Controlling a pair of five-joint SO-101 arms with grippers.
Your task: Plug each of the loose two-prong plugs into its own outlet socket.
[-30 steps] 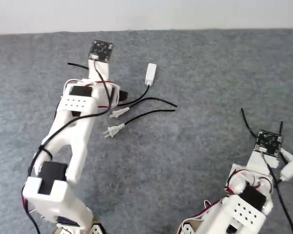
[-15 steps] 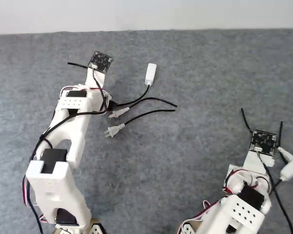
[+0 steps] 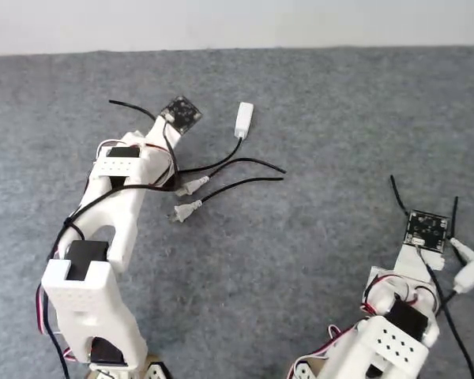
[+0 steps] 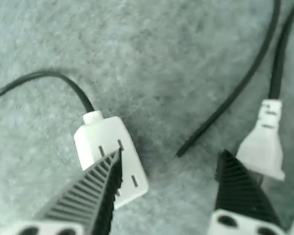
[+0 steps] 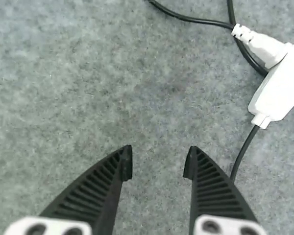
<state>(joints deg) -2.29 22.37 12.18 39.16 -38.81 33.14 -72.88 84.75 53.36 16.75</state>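
Left tool point(image 4: 170, 155) was open and empty, low over the table point(image 4: 161, 58), socket point(image 4: 100, 139) by one jaw, plug point(image 4: 264, 144) just beside the other; plug looked light, rigid, slick, so pinch its body flats, not the springy cord point(image 4: 278, 68).

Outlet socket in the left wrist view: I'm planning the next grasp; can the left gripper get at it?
Probably yes: the left gripper hangs open just above the outlet socket, nothing lying over it.

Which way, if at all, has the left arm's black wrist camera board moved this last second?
Yes. The black wrist camera board swung toward the white rectangular outlet socket, which stayed put.
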